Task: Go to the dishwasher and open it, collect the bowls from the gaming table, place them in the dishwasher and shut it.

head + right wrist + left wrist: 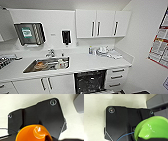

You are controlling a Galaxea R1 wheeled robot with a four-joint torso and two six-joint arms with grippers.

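Note:
The dishwasher (pixel 90 82) stands open under the white counter (pixel 82 63), showing a dark inside with wire racks; its door is down at the picture's lower edge. In the left wrist view a lime-green bowl (pixel 151 129) sits close to the camera above pale floor, with my left gripper (pixel 146 139) shut on its rim. In the right wrist view an orange bowl (pixel 33 134) hangs the same way, and my right gripper (pixel 50 138) is shut on it. The gaming table is out of view.
A steel sink (pixel 30 68) holding dishes lies left of the dishwasher. White drawers (pixel 116 77) stand to its right, close to a side wall with a poster (pixel 160 47). Upper cupboards (pixel 102 23) hang above. White dishes (pixel 102 51) rest at the counter's back.

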